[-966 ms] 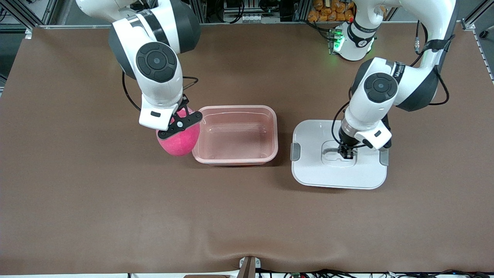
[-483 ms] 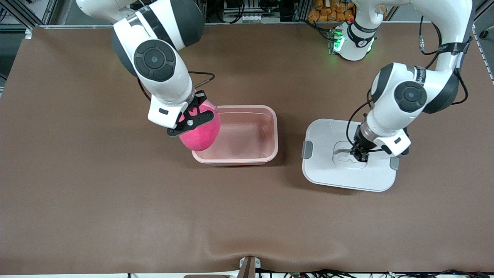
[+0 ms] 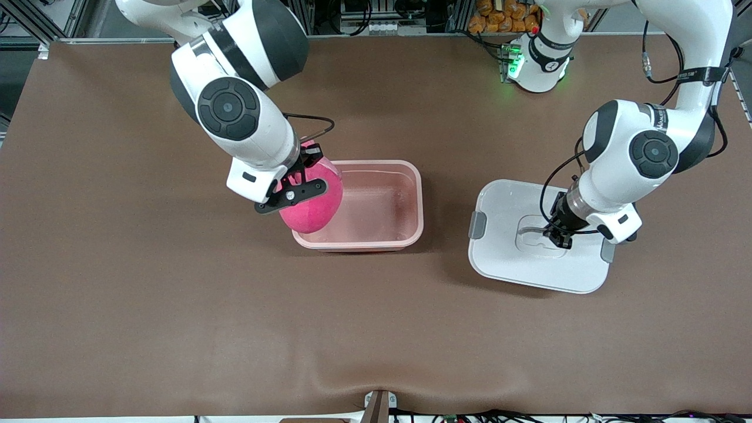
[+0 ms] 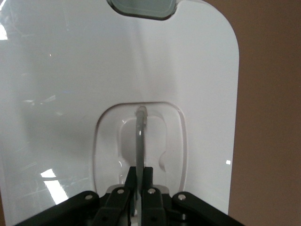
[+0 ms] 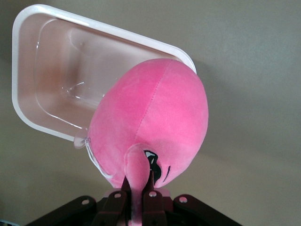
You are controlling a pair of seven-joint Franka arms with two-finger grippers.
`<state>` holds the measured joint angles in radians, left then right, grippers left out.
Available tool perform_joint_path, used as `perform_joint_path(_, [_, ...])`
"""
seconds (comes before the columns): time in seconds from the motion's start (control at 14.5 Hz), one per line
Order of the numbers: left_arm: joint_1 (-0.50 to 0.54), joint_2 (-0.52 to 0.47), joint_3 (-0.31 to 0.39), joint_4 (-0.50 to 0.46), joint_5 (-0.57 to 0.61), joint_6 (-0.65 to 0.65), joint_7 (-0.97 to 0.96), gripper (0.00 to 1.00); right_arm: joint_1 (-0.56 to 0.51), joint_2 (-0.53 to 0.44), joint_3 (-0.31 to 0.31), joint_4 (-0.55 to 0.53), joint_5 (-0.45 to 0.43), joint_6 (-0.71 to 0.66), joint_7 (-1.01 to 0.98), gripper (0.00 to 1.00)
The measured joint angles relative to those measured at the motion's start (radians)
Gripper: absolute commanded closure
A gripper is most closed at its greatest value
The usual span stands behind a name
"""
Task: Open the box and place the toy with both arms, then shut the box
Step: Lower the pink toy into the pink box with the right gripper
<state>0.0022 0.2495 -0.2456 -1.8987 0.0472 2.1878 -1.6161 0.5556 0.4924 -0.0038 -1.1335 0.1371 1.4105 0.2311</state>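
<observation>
The open pink box stands mid-table without its lid. My right gripper is shut on a small limb of the pink plush toy and holds it over the box's rim at the right arm's end. In the right wrist view the toy hangs from the right gripper above the box. My left gripper is shut on the clear handle of the white lid and holds the lid well above the table beside the box. The left wrist view shows the handle between the fingers of the left gripper.
The lid has grey clips on its sides. The brown table cover spreads wide nearer the camera. The left arm's green-lit base stands at the table's back edge.
My right gripper carried the toy from beside the box to over its rim. My left gripper moved the lid away from the box toward the left arm's end.
</observation>
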Motion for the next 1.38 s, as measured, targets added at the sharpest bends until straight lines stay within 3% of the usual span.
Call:
perform_joint_path(0.76, [0.050, -0.009, 0.000, 0.002, -0.007, 0.001, 0.120, 1.00, 0.047, 0.054, 0.006, 0.002, -0.007, 0.016, 0.001, 1.00])
perform_joint_path(1.38, [0.048, -0.068, -0.047, 0.032, -0.075, -0.010, 0.031, 1.00, 0.056, 0.106, 0.005, 0.002, -0.010, 0.019, 0.002, 1.00])
